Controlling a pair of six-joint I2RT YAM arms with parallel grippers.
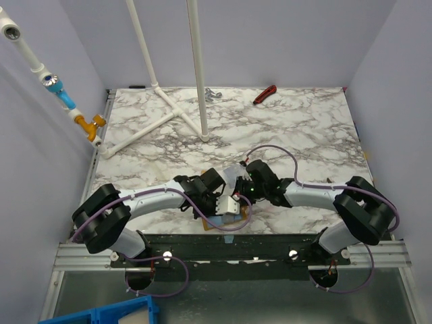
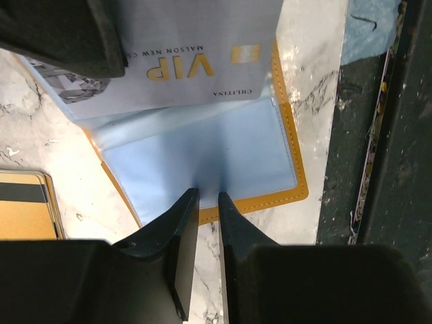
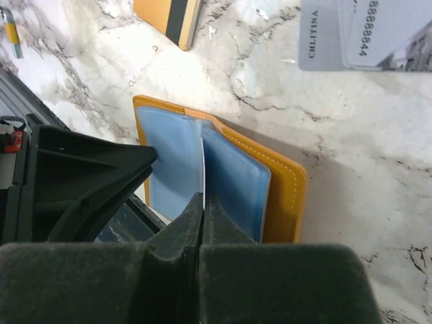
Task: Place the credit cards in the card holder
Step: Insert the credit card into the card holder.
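The card holder [image 2: 223, 162], lying open at the near edge of the table [image 1: 304, 128], is showing pale blue plastic sleeves inside a mustard-yellow cover. The right gripper [image 3: 202, 202] is pinching the grey card marked VIP, its fingers fully together on it. The left gripper [image 2: 208, 202] is hovering over the holder's near edge with its fingers only a slit apart; whether it has hold of anything I cannot tell. The grey card [image 2: 196, 54] marked VIP is held upright over the holder's sleeves. The gold card [image 3: 169, 20] with the dark stripe is lying flat on the marble just beside the holder.

Both cards are probably light, stiff and slick; an edge grip looks best, since flat faces give nothing to pinch. The sleeve is floppy and likely to slip.
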